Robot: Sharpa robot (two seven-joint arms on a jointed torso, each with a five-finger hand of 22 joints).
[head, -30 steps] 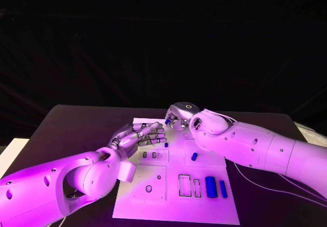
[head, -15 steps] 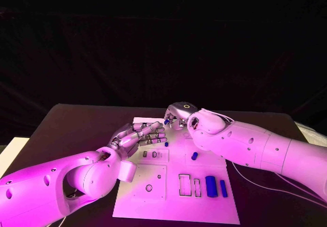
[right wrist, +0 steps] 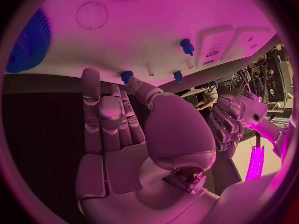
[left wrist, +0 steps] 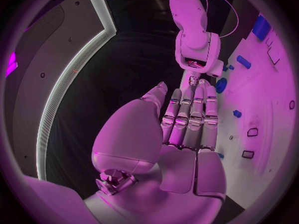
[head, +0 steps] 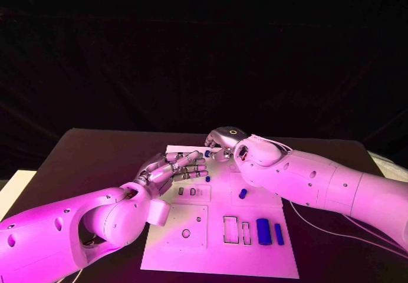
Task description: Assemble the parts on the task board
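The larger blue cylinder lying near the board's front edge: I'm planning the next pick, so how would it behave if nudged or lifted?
The larger blue cylinder lies on its side on the flat white task board, so a sideways nudge would probably roll it. It looks like stiff, smooth plastic, likely light, and may slip in a loose pinch. The thinner blue pin lies close beside it and could get bumped.

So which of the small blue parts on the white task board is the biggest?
The blue cylinder lying near the white task board's near edge, beside the slimmer blue bar. It is clearly thicker than the other blue pieces.
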